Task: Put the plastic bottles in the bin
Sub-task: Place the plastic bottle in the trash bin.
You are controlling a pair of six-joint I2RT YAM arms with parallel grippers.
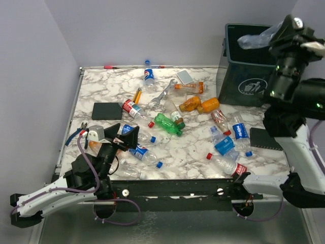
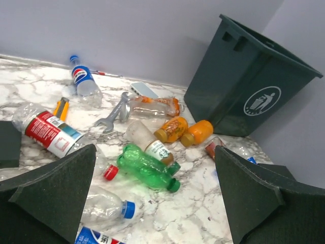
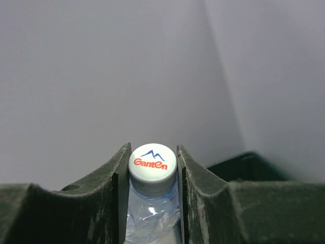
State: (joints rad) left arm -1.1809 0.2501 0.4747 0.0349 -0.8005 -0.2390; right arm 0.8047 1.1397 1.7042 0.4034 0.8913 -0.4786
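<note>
Grey-walled marble tabletop [image 1: 188, 152] is strewn with plastic bottles [image 1: 167, 124]; the bin [image 1: 244, 81] is set far right. The left gripper [image 1: 121, 134] is spread wide; a clear bottle [image 3: 152, 213] is clamped by the right gripper [image 3: 152, 152] above it.

Black-jointed white arms [image 1: 51, 195] trail purple cables [image 1: 83, 151].

The white cap [image 3: 152, 162] of the clear bottle [image 3: 151, 216] is showing the brand "Ganten" in red letters under a small blue mountain outline. The bin [image 1: 236, 76] at the far right is carrying a white litter-person sign [image 1: 252, 87] on its near side. The blue-labelled bottle [image 1: 149, 76] at the far edge is displaying a round red, white and blue emblem, with the wording "Pepsi" beside it. The red-labelled bottle [image 1: 133, 108] is bearing print too small to read.
</note>
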